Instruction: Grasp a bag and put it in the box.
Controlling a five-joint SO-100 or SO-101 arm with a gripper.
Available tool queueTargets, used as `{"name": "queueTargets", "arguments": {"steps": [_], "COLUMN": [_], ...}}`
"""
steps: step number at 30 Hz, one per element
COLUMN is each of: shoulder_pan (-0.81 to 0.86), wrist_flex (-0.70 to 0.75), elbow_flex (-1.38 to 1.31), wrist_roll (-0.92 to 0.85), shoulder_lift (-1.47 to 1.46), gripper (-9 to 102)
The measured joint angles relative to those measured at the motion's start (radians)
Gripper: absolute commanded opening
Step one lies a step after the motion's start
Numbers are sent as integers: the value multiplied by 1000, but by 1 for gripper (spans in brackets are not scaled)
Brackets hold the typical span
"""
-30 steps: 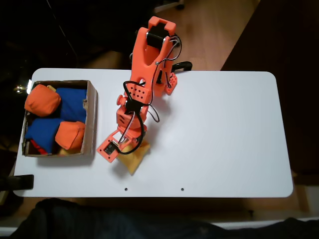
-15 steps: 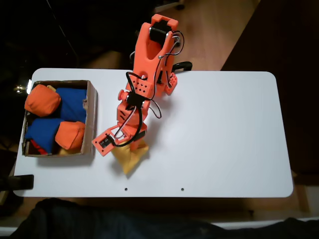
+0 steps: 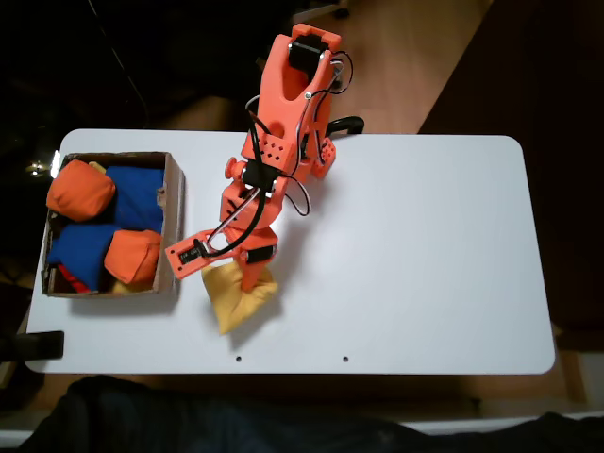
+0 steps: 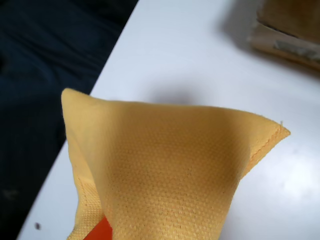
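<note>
Nearest first, from my remote seat.

Item one: the bag (image 4: 165, 170), mustard-yellow fabric. It hangs straight beneath the claw (image 3: 253, 274), drooping into a pulled-up point in the wrist view, with a shadow on the table (image 4: 190, 60) underneath. I judge it lifted clear of the surface, or very nearly, which suits carrying it over a wall instead of dragging it.

Item two: the claw. It is clamped on the top of the bag. An orange fingertip (image 4: 100, 231) pokes out below the fabric at the bottom edge of the wrist view. From above, the fingers are pinched narrow on the cloth, no gap showing.

Item three: the box (image 3: 176, 217), brown cardboard with low walls, just beside the claw on the fixed view's left. Its near wall stands between the bag and the inside. I judge the carry short.

Item four: box contents, farther on that same side. Two orange beanbags (image 3: 80, 189) and two blue beanbags (image 3: 137, 193) crowd the floor, so the yellow one will likely land on top of them.
</note>
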Motion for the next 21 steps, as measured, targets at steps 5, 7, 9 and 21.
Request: {"name": "queueTargets", "arguments": {"steps": [5, 7, 9, 21], "shoulder_pan": [11, 15, 18, 52], "wrist_flex": [12, 26, 44, 83], "elbow_flex": [0, -2, -8, -98], "wrist_roll": [146, 207, 258, 413], "shoulder_lift": [37, 58, 81, 199], "gripper": [0, 0, 0, 0]}}
